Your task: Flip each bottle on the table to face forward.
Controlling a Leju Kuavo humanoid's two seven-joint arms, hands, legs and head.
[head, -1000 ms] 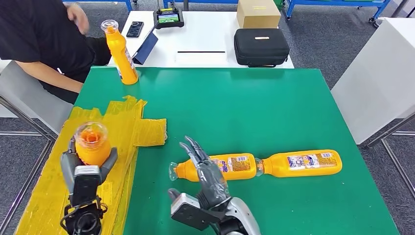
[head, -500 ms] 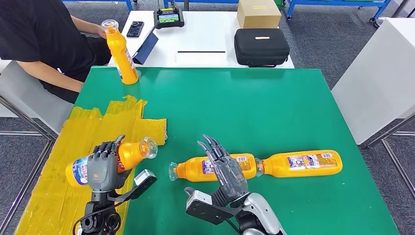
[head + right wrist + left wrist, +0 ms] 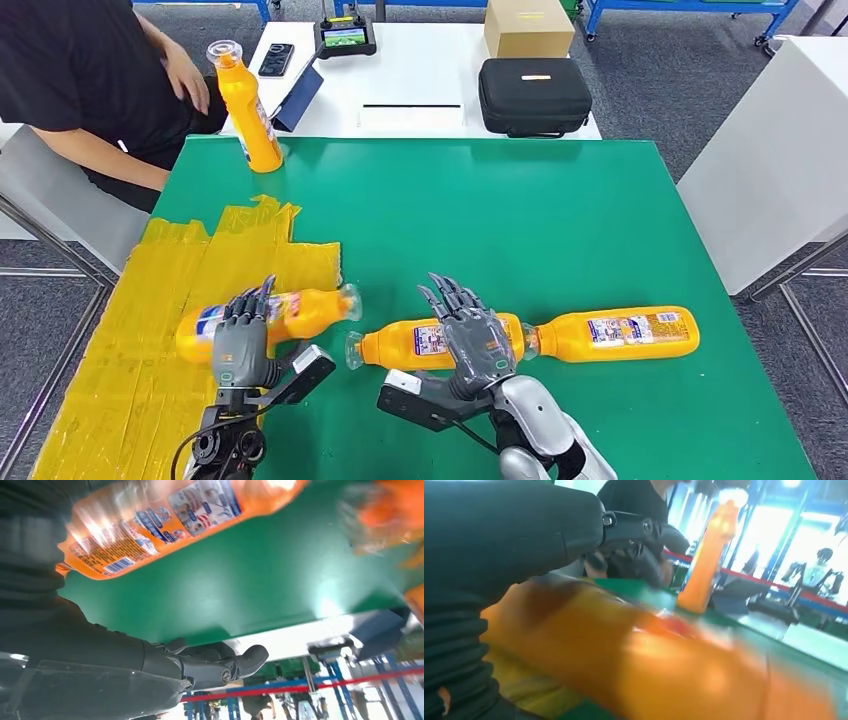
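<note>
On the green table (image 3: 540, 220) there are several orange bottles. My left hand (image 3: 240, 338) grips one bottle (image 3: 305, 310) lying sideways over the yellow tape patch (image 3: 150, 300), cap toward the right; in the left wrist view that bottle (image 3: 649, 665) is a blur beside the hand (image 3: 524, 530). My right hand (image 3: 472, 335) hovers with spread fingers over the middle lying bottle (image 3: 400, 345), whose label (image 3: 165, 515) shows in the right wrist view, apart from the hand (image 3: 150, 665). A third bottle (image 3: 620, 333) lies cap-to-base to its right. Another bottle (image 3: 250, 110) stands upright at the far left corner.
A person in black (image 3: 80, 70) sits at the table's far left, one hand near the upright bottle. Behind is a white table with a black case (image 3: 533, 95), a cardboard box (image 3: 527, 27) and a controller (image 3: 344, 38). Another white table (image 3: 780, 150) stands at the right.
My left hand has tipped its bottle from upright down to lying across the yellow patch. My right hand has moved forward over the middle bottle. The person's hand has shifted near the upright bottle.
</note>
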